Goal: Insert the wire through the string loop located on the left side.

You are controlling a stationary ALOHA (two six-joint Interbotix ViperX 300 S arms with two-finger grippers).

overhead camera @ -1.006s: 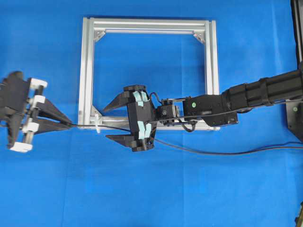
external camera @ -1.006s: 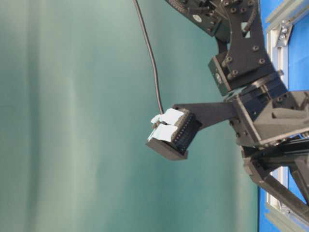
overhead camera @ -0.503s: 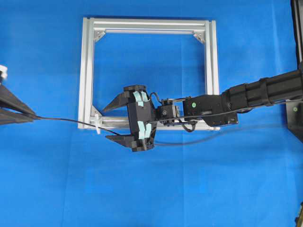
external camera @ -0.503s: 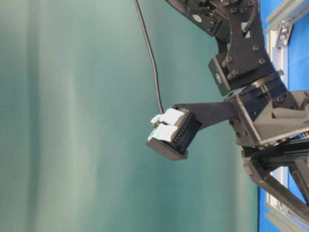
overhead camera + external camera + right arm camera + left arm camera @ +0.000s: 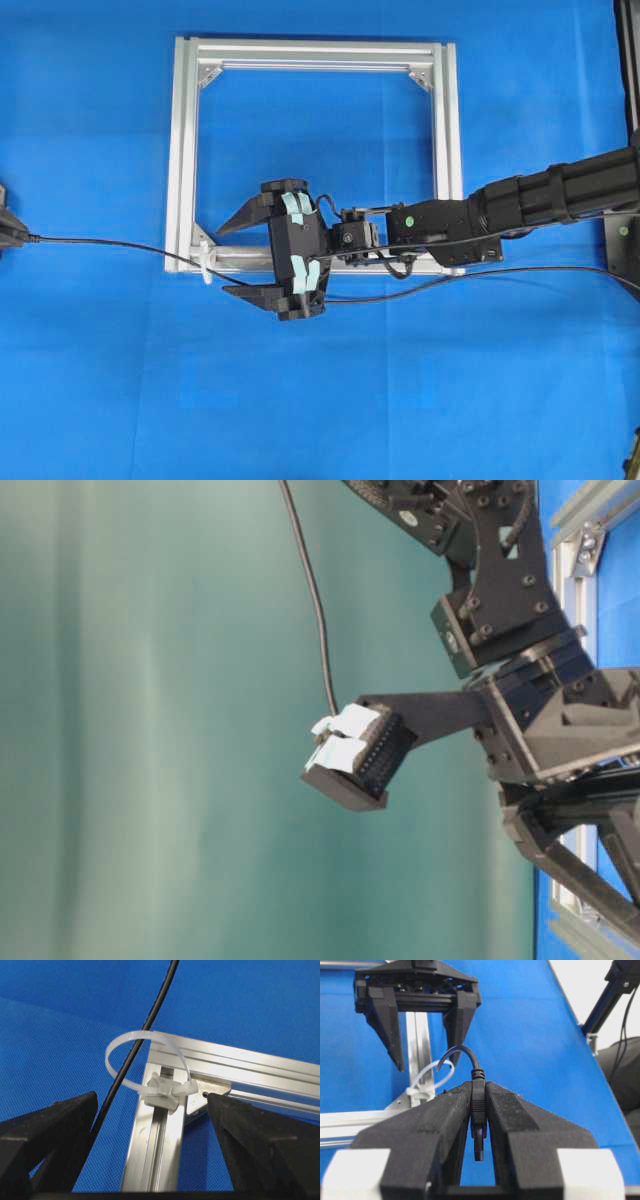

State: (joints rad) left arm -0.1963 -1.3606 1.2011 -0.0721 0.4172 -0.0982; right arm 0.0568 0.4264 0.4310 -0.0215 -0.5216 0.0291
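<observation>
Left tool [image 5: 478, 1110] clenched on the plug end of the wire [image 5: 478, 1105], seen close in the left wrist view; in the overhead view only its tip shows at the far left edge [image 5: 8, 232]. From the plug the wire arcs up and forward, then runs across the blue bench [image 5: 320, 400] to the string loop [image 5: 204, 262] at the near left corner of the frame [image 5: 184, 150]. Right wrist view: the wire [image 5: 135, 1045] passes through the white loop [image 5: 145, 1060], which stands upright on the frame rail [image 5: 155, 1150].

Right tool [image 5: 262, 258] released, fingers spread wide, one finger [image 5: 240, 218] inside the frame and the other outside the near rail; between them the rail and the wire passing under. Beyond this tool the wire [image 5: 480, 275] trails off to the right edge of the bench.

Frame lies flat, square, silver, with corner brackets. Bench cover is plain blue cloth. Table-level view shows the right arm's black hardware against a green backdrop [image 5: 150, 730].
</observation>
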